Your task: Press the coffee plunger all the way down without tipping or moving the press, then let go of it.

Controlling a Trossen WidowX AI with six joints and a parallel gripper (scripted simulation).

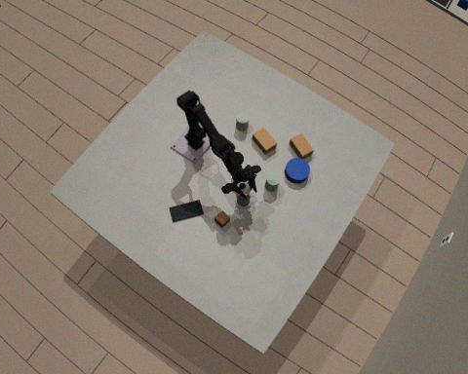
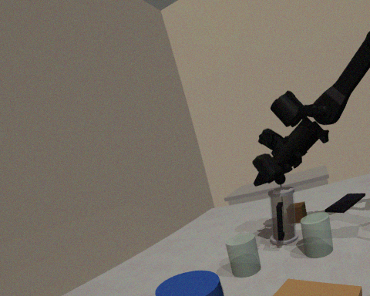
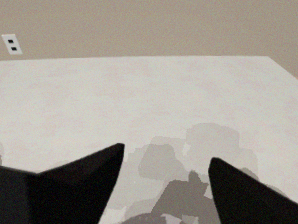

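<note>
My fingers stood apart with an open gap between them, and they held nothing; in the wrist view only the gray tabletop (image 3: 150, 100) and shadows showed in this gap. My gripper (image 2: 270, 179) hung just above the coffee press (image 2: 282, 216), which stood upright on the tabletop. I could not tell if a fingertip touched the top of the press, because the gap was too small to see in the exterior view. The plunger knob did not show between the fingers. In the exterior view, a pale green cylinder (image 2: 316, 235) stood just beside the press on its right, and a second pale green cylinder (image 2: 243, 255) stood near the press on its left and closer to the camera. A small brown cube (image 2: 297, 211) was behind the press, and a dark flat slab (image 2: 344, 202) lay farther behind it.
</note>
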